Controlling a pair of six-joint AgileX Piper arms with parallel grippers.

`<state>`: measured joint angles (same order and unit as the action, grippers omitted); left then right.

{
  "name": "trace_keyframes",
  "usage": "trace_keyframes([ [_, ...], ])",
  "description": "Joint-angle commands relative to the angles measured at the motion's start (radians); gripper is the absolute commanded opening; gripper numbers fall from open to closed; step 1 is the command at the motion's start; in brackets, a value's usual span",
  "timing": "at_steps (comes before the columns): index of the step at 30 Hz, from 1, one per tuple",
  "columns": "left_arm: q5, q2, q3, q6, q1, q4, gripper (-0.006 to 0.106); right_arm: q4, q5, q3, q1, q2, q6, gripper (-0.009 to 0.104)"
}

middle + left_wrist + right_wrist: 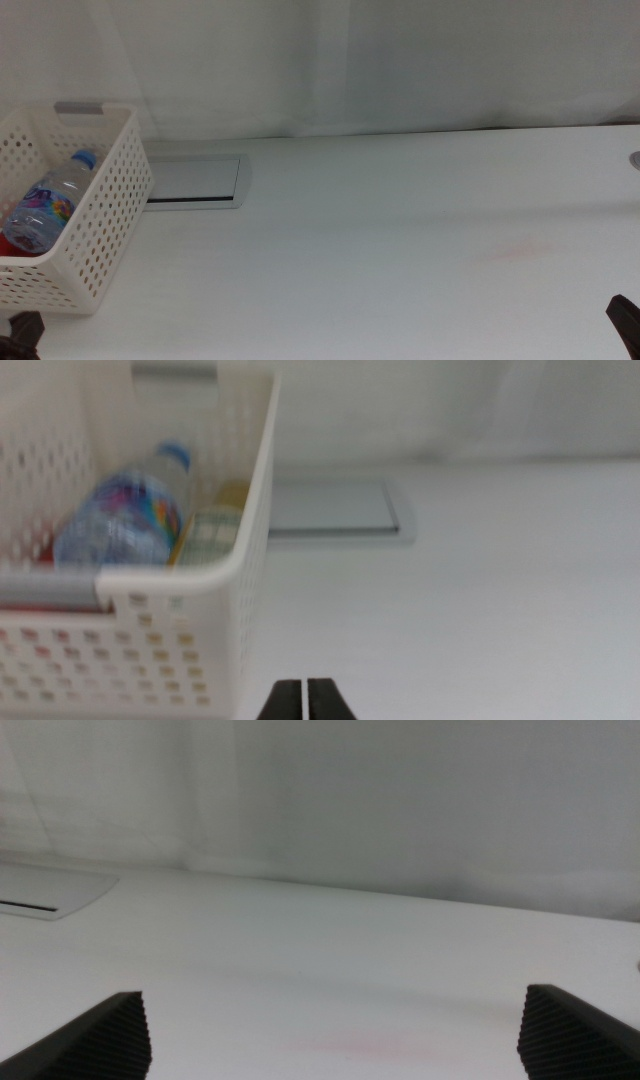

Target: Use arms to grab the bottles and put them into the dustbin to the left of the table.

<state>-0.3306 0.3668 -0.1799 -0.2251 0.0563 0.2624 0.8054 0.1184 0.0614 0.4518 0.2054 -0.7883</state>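
Lab: bare white table [400, 220], backdrop [400, 60]

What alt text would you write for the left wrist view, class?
A white perforated dustbin holds a blue-capped water bottle beside a yellow-liquid bottle, with red showing behind. The left gripper, fingers together, sits over the white table in front of the dustbin.
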Motion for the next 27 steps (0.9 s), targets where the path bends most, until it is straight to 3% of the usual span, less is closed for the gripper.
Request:
trace_keyframes([
  [1,0.059,0.006,0.039,0.016,-0.007,0.007,-0.003,0.010,-0.022,-0.007,-0.005,-0.004,0.000,0.103],
  [11,0.086,0.006,0.052,-0.027,-0.007,0.016,-0.003,0.015,-0.053,-0.007,-0.005,-0.061,0.014,0.103],
  [18,0.096,0.006,0.054,-0.100,-0.007,0.016,-0.003,0.006,0.163,-0.007,-0.005,-0.218,0.029,0.103],
  [27,0.111,0.006,0.054,-0.127,-0.007,0.016,-0.003,0.002,0.190,-0.007,-0.005,-0.237,0.029,0.103],
])
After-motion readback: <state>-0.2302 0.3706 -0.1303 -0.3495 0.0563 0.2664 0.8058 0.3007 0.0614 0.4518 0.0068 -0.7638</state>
